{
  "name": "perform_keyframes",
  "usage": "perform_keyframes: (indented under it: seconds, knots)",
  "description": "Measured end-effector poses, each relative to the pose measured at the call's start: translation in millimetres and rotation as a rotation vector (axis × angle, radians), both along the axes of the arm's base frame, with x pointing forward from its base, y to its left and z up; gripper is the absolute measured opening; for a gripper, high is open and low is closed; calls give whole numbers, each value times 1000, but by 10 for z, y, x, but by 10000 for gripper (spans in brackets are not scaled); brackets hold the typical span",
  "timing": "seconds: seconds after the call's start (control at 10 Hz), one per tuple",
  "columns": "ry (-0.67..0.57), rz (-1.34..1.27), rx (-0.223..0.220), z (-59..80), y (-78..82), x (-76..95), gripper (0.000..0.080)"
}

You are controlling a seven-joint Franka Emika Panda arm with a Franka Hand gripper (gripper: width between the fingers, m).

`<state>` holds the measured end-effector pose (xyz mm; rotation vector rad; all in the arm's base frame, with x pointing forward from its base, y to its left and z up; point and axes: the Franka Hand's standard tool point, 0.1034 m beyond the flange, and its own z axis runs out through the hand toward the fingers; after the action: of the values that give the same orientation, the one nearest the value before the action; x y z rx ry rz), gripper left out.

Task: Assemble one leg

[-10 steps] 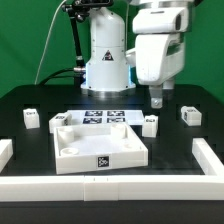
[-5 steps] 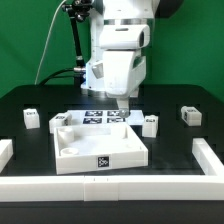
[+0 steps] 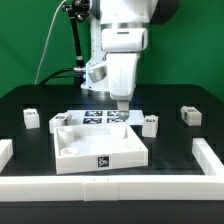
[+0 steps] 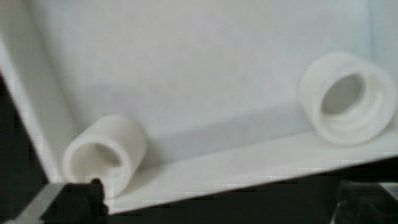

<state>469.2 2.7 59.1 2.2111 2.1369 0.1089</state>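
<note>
Several small white legs with marker tags stand on the black table: two at the exterior view's left, one right of the tray, one further right. The large square white tray piece lies in the middle. My gripper hangs over the tray's back edge, apart from every leg. In the wrist view the gripper is open and empty, its fingertips wide apart over the tray's inside, which shows two raised hollow round corner posts.
The marker board lies just behind the tray, under the gripper. Long white border bars run along the left, front and right of the table. The arm's base stands at the back.
My gripper has swung from above the leg at the tray's right toward the exterior view's left, and now hangs a little lower over the tray's back edge. No part has moved.
</note>
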Motion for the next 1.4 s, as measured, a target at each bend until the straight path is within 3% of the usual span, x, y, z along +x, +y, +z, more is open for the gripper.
perform_keyframes:
  seconds: [0.4, 0.8, 1.0, 1.4]
  knots:
    - [14, 147, -34, -124, -260, -259, 649]
    - [18, 134, -31, -147, -248, -259, 650]
    - [56, 129, -19, -367, -310, -371, 650]
    - [78, 112, -8, -535, -379, -472, 650]
